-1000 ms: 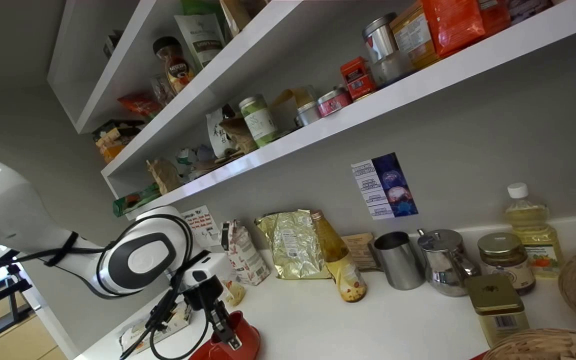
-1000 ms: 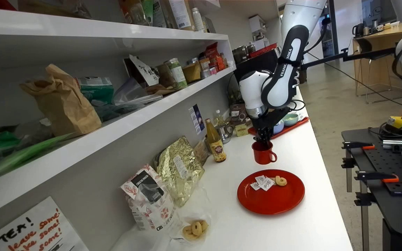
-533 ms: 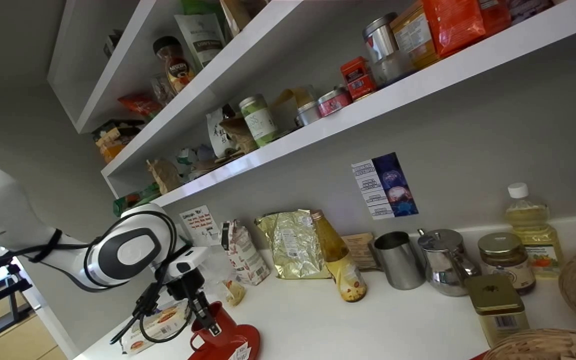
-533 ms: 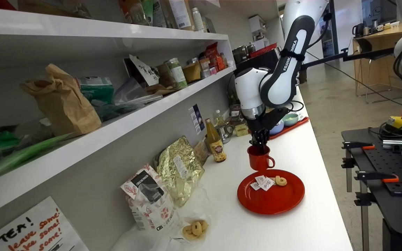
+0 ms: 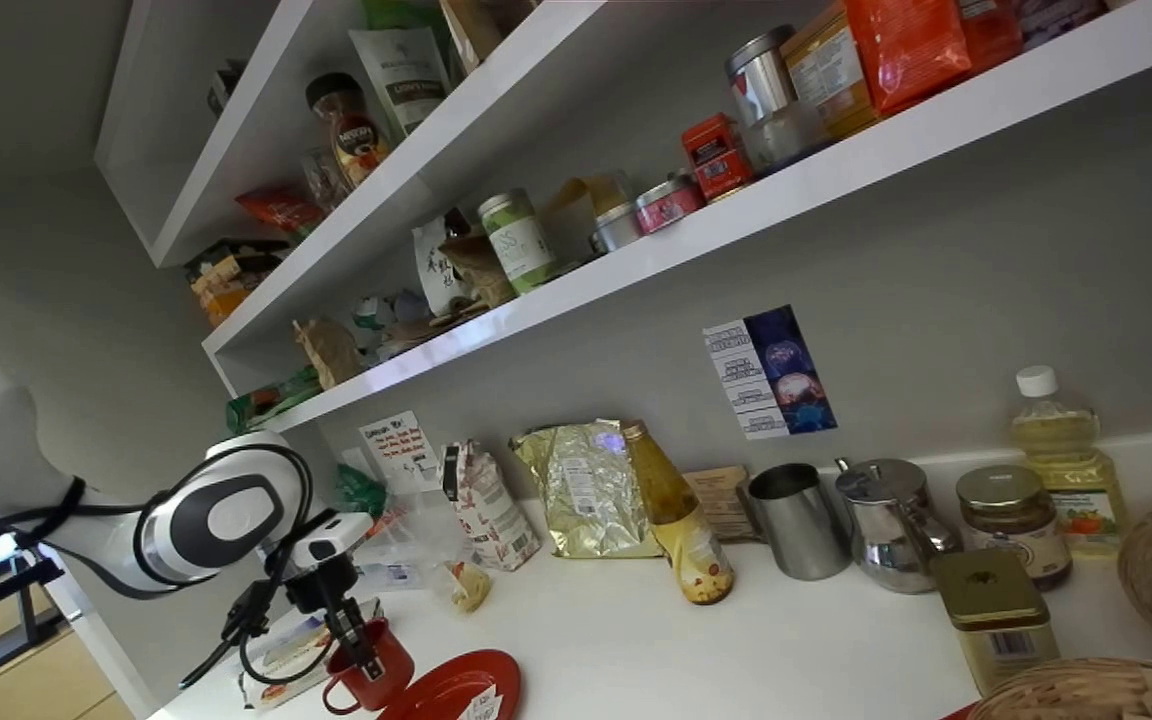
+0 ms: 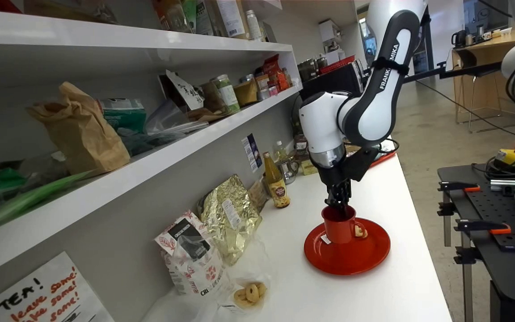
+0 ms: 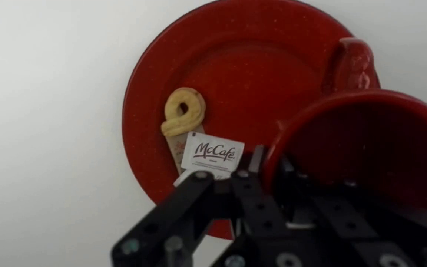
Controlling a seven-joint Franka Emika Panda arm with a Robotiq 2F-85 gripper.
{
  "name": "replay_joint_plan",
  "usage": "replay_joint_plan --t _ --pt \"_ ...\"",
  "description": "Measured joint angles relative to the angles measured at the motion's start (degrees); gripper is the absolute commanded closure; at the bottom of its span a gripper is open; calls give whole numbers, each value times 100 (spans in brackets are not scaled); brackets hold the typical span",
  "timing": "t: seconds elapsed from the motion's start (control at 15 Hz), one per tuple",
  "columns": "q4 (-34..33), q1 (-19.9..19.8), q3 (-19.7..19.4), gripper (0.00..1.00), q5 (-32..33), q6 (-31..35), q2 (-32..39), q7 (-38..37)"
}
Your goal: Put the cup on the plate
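- Gripper [image 7: 271, 159]: clamped on the wall of the red mug [image 6: 339, 230]; one fingertip inside, one outside.
- Red mug: held in the gripper, overlapping the red plate [image 6: 351, 264] in every view; contact between the two cannot be determined. Interior too dark to read.
- Red plate: holds a ring-shaped biscuit [image 7: 195, 111], a white McCafé packet [image 7: 213, 150] and a brown packet [image 7: 176, 144] beneath both.
- Clear plastic bag [image 6: 259, 261]: contains several ring-shaped biscuits [image 6: 252, 293].
- White-capped bottle [image 5: 1066, 480]: contains yellow liquid [image 5: 1051, 437].
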State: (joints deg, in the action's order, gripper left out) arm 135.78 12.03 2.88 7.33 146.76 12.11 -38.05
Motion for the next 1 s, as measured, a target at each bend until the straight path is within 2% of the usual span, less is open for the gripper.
replay_joint_plan --t 0.4,1.0 --pt "113 215 192 98 1 -102 59 -135" --pt "4 179 50 98 35 -92 147 -135"
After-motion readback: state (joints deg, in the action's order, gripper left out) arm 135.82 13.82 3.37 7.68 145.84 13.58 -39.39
